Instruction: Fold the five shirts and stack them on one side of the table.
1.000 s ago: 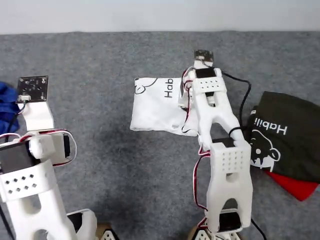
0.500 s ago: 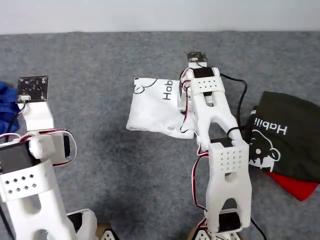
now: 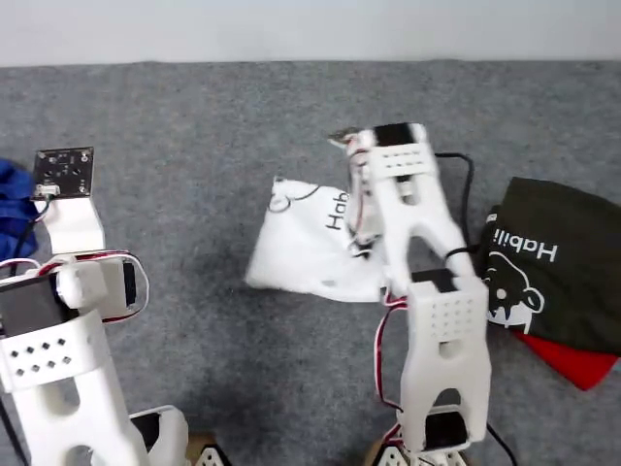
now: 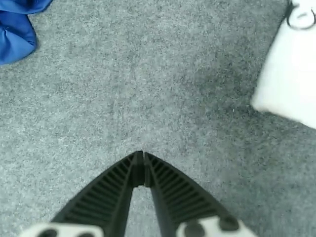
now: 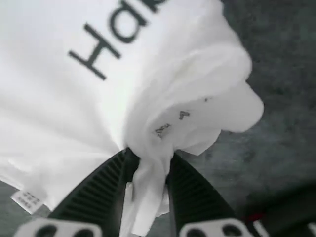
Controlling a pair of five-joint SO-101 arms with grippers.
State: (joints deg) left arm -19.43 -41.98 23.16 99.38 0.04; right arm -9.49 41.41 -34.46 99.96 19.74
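I see open worktop (image 3: 194, 175) between the blue shirt (image 3: 12, 199) at the left edge and the white shirt (image 3: 310, 248) mid-scene; the dark shirt (image 3: 553, 243) blocks the right side.

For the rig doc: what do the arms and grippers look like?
Left arm and right arm: white plastic, perforated link panels. Red, white and black cables run along the joints. Left gripper and right gripper: black ribbed fingers on white bases.

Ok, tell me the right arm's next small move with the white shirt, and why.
Probably keep turning it on the table, then let go. The right gripper is shut on a bunched edge of the white shirt, and the dark shirt lies folded on a red shirt.
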